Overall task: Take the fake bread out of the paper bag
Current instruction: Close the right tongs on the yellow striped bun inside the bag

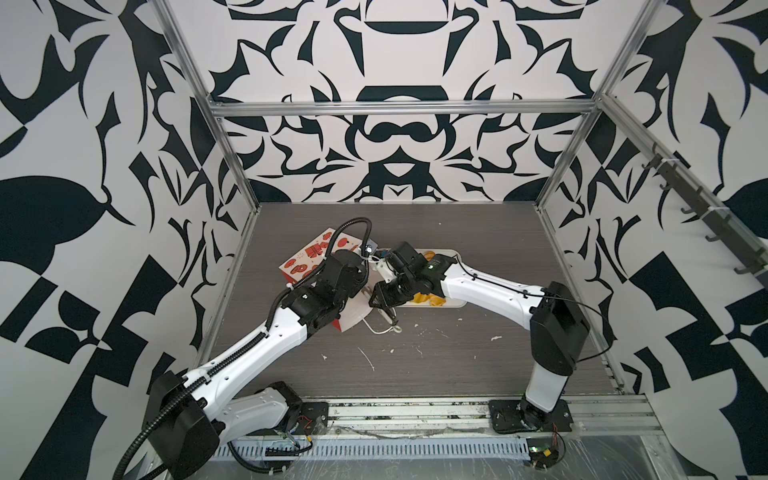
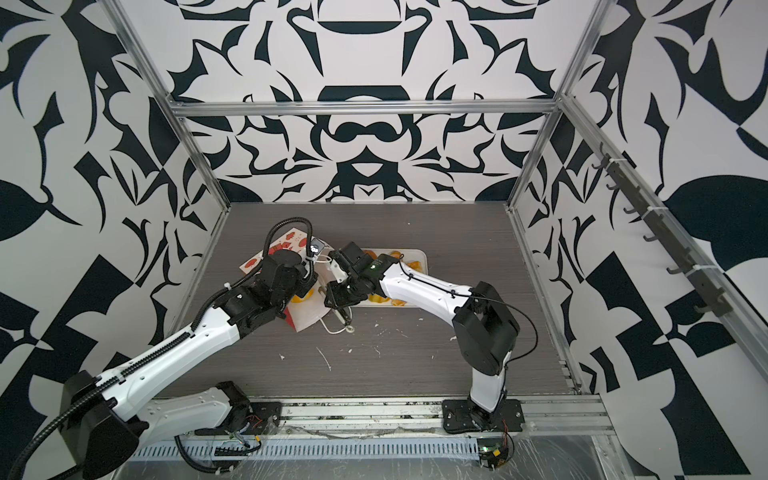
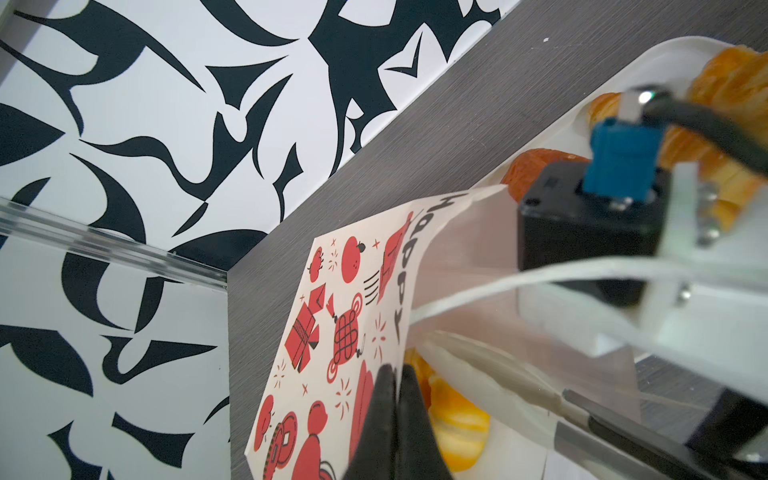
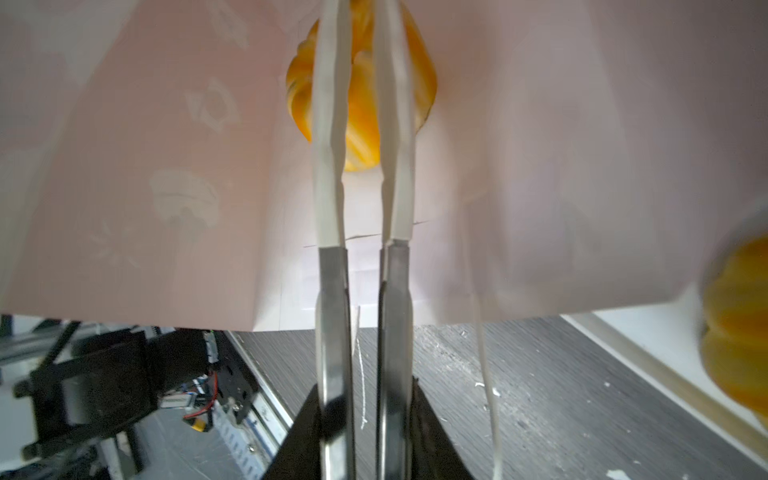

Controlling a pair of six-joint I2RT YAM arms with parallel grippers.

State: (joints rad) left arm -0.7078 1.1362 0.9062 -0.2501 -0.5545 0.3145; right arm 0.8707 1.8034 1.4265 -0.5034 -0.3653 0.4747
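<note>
Right tool (image 4: 360,16) reached into the paper bag (image 3: 332,311), its fingers (image 4: 328,166) slightly parted, gripping nothing, over a ridged bun (image 4: 422,83) inside. Left tool (image 3: 398,374) pinched the bag's wall. Beyond, more fake bread (image 3: 731,79) sat on a white tray (image 3: 665,54).

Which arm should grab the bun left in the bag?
Right. The right gripper is inside the paper bag, jaws parted over the bun; the left gripper is pinching the bag's wall.

In both top views the left arm (image 1: 266,332) covers much of the bag (image 1: 305,257), the right arm (image 1: 478,282) much of the tray (image 1: 451,252). The right wrist view crops the bun (image 4: 361,124) and a blurred pastry (image 4: 739,332).
</note>
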